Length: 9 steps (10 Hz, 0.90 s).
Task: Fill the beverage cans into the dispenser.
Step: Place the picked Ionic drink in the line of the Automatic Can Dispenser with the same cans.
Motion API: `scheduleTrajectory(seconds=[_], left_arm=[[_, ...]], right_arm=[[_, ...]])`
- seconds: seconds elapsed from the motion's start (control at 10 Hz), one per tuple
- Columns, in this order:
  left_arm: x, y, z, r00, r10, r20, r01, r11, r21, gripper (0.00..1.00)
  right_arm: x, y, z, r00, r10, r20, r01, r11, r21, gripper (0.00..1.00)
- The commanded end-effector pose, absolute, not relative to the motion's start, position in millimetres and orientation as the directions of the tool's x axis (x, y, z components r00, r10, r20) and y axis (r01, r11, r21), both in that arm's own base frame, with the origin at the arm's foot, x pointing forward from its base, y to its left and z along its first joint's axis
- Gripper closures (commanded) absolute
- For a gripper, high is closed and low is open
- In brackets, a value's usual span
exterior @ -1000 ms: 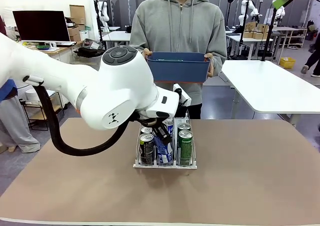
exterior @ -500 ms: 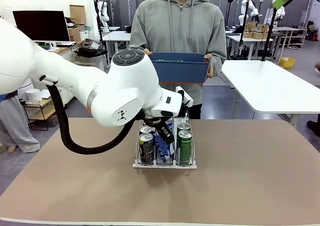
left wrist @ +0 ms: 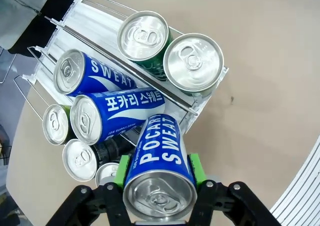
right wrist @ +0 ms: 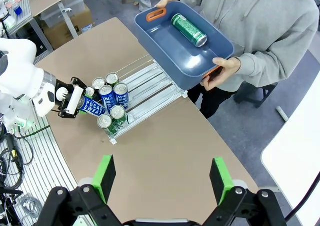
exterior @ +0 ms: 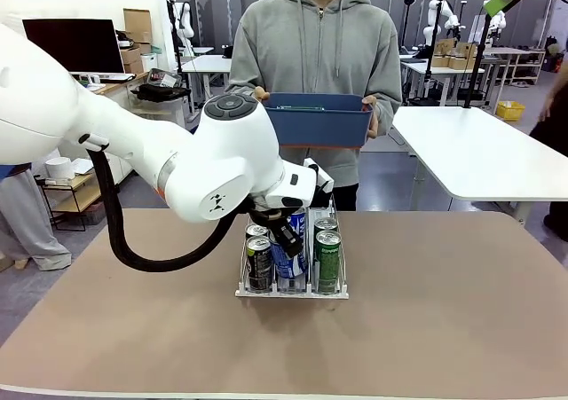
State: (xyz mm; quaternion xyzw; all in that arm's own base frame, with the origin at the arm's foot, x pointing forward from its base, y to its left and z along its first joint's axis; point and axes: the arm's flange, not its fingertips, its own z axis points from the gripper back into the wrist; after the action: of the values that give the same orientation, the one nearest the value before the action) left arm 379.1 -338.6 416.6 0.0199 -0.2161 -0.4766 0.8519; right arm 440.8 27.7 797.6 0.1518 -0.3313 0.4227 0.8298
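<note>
Hanging high above the table (exterior: 444, 329), well apart from everything on it, the right gripper (right wrist: 162, 178) stands wide with nothing between its pads.

Lower down, the left gripper (left wrist: 159, 172) is clamped on a blue-and-white can (left wrist: 157, 146). Its green pads (left wrist: 123, 170) press on either side of the can just below the silver top. The can is tilted, with its lower end pointing down at the near end of the rack (exterior: 248, 292), by the middle lane. Whether it already touches the wires I cannot tell.

The rack sits about mid-table, its lanes running near to far. Its cans are all bunched at the near end, behind the low lip. Three black-and-grey cans (exterior: 260, 262) stand in the left lane and two blue cans (left wrist: 117, 110) in the middle lane. Two green cans (exterior: 328, 256) stand in the right lane, one right behind the other.

Beyond the rack's far end, a person (exterior: 319, 45) in a grey hooded top stands at the table's far side, holding a blue bin (right wrist: 165, 48) in both hands (right wrist: 226, 68). One green can (right wrist: 189, 29) lies on its side in the bin.
</note>
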Motion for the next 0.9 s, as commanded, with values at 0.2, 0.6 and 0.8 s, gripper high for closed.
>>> scheduleTrajectory(seconds=[0.2,0.6,0.8], left_arm=[[406.0,-336.7,405.7,0.483,-0.803,0.349,0.767,0.581,0.273,0.43],[409.1,-343.4,402.0,0.549,-0.777,0.309,0.757,0.618,0.21,0.43],[395.4,-343.8,398.2,0.491,-0.805,0.332,0.794,0.57,0.209,0.43]], right_arm=[[439.4,27.8,796.9,0.433,0.593,0.679,-0.799,0.601,-0.015,0.0],[439.4,27.8,796.9,0.433,0.593,0.679,-0.799,0.601,-0.015,0.0],[439.4,27.8,796.9,0.433,0.593,0.679,-0.799,0.601,-0.015,0.0]])
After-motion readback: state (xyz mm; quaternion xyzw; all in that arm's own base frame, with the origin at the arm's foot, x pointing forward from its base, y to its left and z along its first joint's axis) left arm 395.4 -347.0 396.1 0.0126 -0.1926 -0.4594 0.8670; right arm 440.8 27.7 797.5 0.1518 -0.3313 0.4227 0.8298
